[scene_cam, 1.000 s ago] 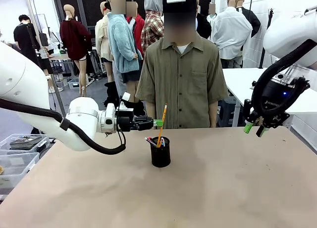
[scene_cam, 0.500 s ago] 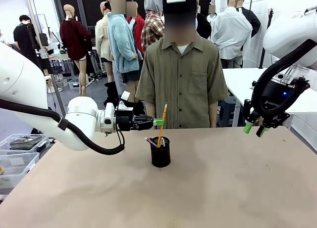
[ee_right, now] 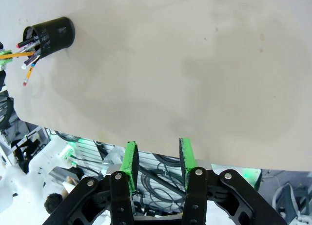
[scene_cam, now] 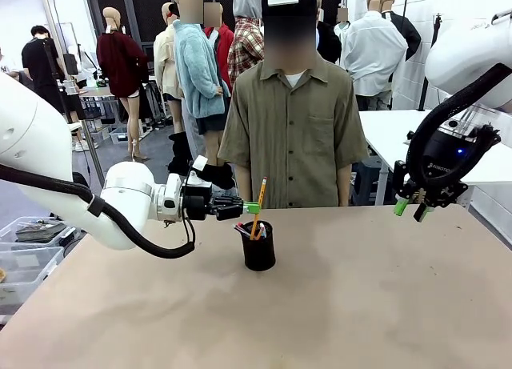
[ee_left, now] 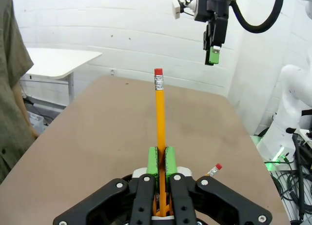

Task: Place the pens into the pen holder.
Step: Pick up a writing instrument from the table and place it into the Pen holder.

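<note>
So in the front view, my left claw [scene_cam: 254,207] sits left of centre, clamped tight on the yellow-orange pencil [scene_cam: 258,205], gripping it around the middle of the shaft. The pencil tilts, lower end already down inside the pen holder [scene_cam: 259,246], eraser end up. The holder stands mid-frame on the surface [scene_cam: 360,297], with a couple of other pens [scene_cam: 242,228] poking out of its left rim.

Risk as I see it: I'm holding right above the rim, so if I push further down my pads [ee_left: 160,160] could knock the cup, and a light mesh cup like that would probably tip or skid. Letting go while the pencil leans this much could also let it lever out or shove the other pens over the edge.

Over at the right of the frame, my right claw [scene_cam: 414,209] hangs above the surface's far edge, jaws partly apart and holding nothing, well away from everything, so no trouble there.
</note>
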`<move>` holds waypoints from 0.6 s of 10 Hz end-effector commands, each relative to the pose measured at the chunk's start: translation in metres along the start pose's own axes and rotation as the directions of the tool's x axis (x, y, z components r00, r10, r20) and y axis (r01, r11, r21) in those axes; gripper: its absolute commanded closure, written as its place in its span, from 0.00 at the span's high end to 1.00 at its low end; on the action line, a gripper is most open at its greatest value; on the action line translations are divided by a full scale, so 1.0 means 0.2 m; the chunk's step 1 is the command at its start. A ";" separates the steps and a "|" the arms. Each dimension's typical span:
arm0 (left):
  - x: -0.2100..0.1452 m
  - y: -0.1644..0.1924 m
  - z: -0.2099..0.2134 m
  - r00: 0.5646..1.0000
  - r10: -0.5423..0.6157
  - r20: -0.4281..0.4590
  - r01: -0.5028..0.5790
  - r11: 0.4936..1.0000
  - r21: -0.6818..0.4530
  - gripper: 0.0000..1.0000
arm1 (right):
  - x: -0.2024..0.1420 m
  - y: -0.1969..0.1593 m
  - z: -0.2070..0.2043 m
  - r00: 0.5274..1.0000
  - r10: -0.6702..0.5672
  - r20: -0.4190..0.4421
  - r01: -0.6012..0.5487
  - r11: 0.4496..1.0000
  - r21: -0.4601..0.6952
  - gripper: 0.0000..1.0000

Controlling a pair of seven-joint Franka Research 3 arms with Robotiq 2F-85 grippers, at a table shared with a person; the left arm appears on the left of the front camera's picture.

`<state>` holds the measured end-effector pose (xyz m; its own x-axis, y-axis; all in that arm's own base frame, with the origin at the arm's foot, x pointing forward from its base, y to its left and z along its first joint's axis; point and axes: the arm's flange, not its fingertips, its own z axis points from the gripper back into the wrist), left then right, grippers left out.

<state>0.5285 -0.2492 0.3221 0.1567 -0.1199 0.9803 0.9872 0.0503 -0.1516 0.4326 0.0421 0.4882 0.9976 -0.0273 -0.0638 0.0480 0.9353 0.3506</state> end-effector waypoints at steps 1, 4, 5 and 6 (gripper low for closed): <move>-0.05 -0.02 0.01 0.999 -0.043 -0.013 0.043 0.999 -0.009 0.00 | -0.01 -0.01 -0.02 1.000 0.015 0.016 -0.015 1.000 0.005 0.45; -0.05 -0.06 -0.01 0.997 -0.080 -0.001 0.080 0.996 -0.026 0.00 | -0.01 -0.01 -0.02 1.000 0.015 0.016 -0.015 1.000 0.005 0.45; -0.03 -0.07 -0.01 0.994 -0.109 0.013 0.110 0.993 -0.032 0.00 | -0.01 -0.01 -0.02 1.000 0.015 0.016 -0.015 1.000 0.005 0.45; -0.02 -0.07 -0.01 0.992 -0.119 0.036 0.120 0.992 -0.030 0.00 | -0.01 -0.01 -0.02 1.000 0.015 0.016 -0.015 1.000 0.005 0.45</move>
<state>0.5192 -0.2517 0.3178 0.0793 -0.1221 0.9893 0.9968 0.0130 -0.0783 0.4326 0.0421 0.4882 0.9976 -0.0272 -0.0637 0.0479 0.9353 0.3506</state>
